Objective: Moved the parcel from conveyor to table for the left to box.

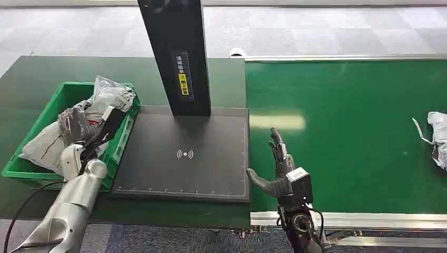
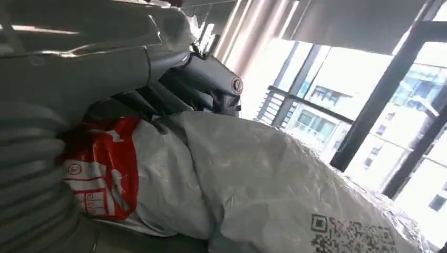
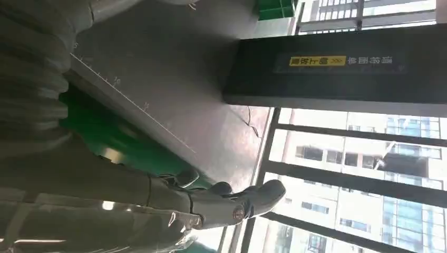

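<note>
A green crate (image 1: 74, 89) on the left of the table holds several grey and white parcels (image 1: 105, 97). My left hand (image 1: 97, 139) hangs over the crate, its dark fingers closed around a parcel above the pile. In the left wrist view the fingers (image 2: 200, 68) are closed on a grey parcel with a red label (image 2: 253, 179), gripping it. My right hand (image 1: 279, 163) is open at the near left edge of the green conveyor belt (image 1: 342, 121), thumb out toward the scan pad, and empty (image 3: 211, 205). Another white parcel (image 1: 437, 137) lies on the belt at the far right.
A dark scan pad (image 1: 184, 158) lies between crate and belt, with a black post (image 1: 179, 52) rising from its far edge. The pad (image 3: 158, 79) and post (image 3: 337, 68) also appear in the right wrist view. The dark green table (image 1: 52, 68) extends behind the crate.
</note>
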`<move>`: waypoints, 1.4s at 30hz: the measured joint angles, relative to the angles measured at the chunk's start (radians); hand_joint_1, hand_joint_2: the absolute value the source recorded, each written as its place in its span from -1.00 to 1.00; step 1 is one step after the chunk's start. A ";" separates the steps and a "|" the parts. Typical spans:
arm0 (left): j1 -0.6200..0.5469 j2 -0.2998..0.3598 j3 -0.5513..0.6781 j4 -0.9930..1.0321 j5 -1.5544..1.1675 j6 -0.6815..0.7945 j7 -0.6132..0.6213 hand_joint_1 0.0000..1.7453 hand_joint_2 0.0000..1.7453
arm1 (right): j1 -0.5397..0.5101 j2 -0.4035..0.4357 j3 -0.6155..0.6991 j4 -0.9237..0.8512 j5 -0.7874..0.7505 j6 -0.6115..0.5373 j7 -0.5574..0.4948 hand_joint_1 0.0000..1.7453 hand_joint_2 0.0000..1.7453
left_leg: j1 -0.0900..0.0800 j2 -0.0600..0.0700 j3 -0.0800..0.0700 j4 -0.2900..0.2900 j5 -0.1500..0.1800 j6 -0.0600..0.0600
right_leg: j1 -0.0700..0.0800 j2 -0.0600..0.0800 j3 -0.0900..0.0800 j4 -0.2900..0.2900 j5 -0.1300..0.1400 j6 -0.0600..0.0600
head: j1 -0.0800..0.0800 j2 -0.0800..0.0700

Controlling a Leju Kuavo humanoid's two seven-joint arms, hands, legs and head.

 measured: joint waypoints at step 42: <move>-0.029 0.015 0.128 0.029 -0.151 0.004 -0.183 -1.00 -1.00 | -0.023 0.025 -0.001 0.034 0.038 0.044 0.026 -1.00 1.00 | 0.001 -0.002 0.001 0.000 0.000 0.000 | 0.001 0.000 0.000 0.000 0.000 0.000 | 0.000 0.000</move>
